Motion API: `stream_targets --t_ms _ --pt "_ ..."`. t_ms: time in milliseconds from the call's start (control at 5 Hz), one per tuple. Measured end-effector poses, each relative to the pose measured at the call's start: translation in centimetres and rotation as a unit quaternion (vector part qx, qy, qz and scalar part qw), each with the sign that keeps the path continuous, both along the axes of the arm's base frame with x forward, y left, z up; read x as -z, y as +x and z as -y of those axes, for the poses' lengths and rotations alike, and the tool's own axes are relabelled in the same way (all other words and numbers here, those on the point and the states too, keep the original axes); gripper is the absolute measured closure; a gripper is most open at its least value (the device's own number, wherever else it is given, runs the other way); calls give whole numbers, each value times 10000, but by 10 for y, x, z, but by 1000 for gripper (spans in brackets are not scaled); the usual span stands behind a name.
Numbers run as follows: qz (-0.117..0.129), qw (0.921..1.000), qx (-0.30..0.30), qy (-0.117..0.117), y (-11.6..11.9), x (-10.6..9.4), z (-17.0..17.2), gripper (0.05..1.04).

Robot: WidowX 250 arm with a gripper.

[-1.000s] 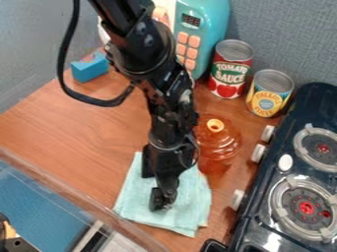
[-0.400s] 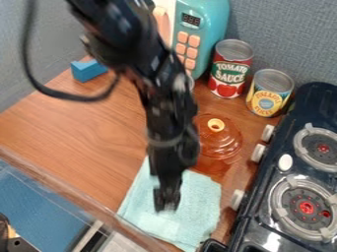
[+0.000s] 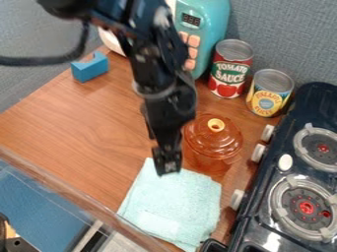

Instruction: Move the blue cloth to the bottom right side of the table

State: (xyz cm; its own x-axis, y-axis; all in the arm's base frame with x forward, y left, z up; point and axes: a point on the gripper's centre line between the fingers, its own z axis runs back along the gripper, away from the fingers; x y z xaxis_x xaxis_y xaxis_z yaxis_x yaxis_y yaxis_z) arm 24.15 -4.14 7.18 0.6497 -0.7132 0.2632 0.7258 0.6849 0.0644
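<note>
Gray walls (image 3: 39, 44) are enclosing a wooden bench (image 3: 79, 133). Beside the stove (image 3: 256, 221), with its two burners, one cloth (image 3: 174, 206) is lying flat. One amber pot (image 3: 220, 142) and two cans (image 3: 230, 69) are standing near the stove; one microwave (image 3: 209, 32) and one blue block (image 3: 89, 69) are sitting farther from it. The hand (image 3: 168, 165) is hanging over the cloth's edge; whether it is gaping or narrow cannot be told. The arm is partly hiding the microwave, and the view is cutting off the stove.
</note>
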Motion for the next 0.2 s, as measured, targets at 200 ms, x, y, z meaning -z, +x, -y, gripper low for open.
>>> stream_targets --t_ms 200 --pt "84 9999 -74 -107 9 -12 -15 84"
